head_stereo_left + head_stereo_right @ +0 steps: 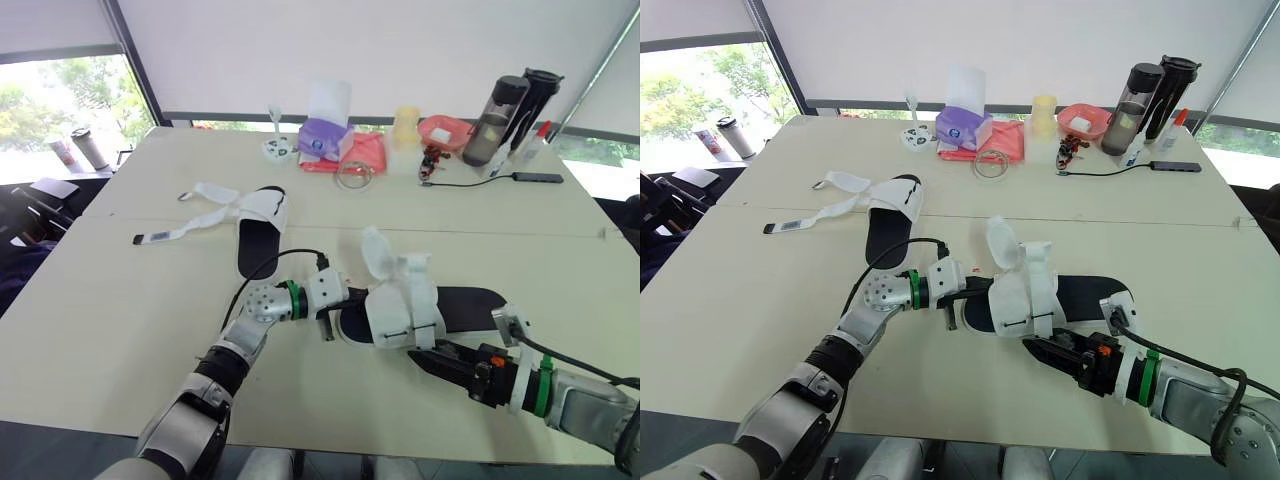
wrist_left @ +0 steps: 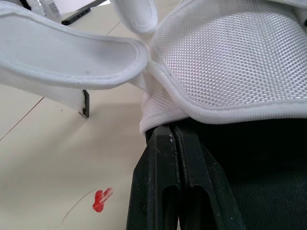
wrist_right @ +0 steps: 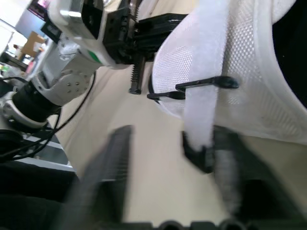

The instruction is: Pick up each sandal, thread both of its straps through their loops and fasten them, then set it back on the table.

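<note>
Left eye view | left gripper (image 2: pixel 173 136) pinched on toe edge of near sandal (image 1: pixel 405 300) | right gripper (image 1: pixel 420 358) half open, at its hanging strap (image 3: pixel 206 96) | sandal between both grippers, near table (image 1: pixel 120 330) front edge.

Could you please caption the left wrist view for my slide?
Shut left tool meets the sandal's white mesh upper beside a loose strap.
</note>
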Robot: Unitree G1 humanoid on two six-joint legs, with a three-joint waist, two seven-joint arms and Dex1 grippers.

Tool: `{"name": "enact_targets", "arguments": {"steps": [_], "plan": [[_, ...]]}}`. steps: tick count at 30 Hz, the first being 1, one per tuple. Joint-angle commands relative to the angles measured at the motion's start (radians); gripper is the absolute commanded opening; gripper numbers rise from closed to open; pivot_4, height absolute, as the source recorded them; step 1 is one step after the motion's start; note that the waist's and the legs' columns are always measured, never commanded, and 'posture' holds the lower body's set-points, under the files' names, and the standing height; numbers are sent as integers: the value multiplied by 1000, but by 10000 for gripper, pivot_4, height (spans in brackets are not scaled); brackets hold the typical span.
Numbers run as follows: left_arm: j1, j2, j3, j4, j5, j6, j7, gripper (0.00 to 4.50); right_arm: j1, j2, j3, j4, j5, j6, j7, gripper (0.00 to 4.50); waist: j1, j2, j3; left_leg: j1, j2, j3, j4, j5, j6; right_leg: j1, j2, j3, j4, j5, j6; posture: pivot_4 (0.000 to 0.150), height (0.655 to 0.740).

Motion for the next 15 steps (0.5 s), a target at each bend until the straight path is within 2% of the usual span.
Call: {"name": "enact_targets", "arguments": {"steps": [1, 2, 10, 15], "plan": [[21, 17, -2, -17, -19, 26, -61, 0, 21, -13, -8, -17, 25, 5, 19, 3517, 0, 0, 0, 0, 0, 0, 0, 0, 0, 0, 0, 0, 0, 0, 0, 1500, 7400], [23, 17, -2, -19, -14, 24, -57, 0, 33, -21, -7, -20, 24, 9, 28, 209, 1, 0, 0, 0, 0, 0, 0, 0, 0, 0, 0, 0, 0, 0, 0, 1500, 7400], [26, 11, -3, -28, -1, 19, -49, 0, 135, -88, 0, -78, 0, 16, 107, 209, 2, 0, 0, 0, 0, 0, 0, 0, 0, 0, 0, 0, 0, 0, 0, 1500, 7400], [90, 21, -7, -203, -121, 188, -169, 0, 170, -107, 27, -91, -66, -12, 130, 209, -1, 0, 0, 0, 0, 0, -1, 0, 0, 0, 0, 0, 0, 0, 0, 1500, 7400]]}}
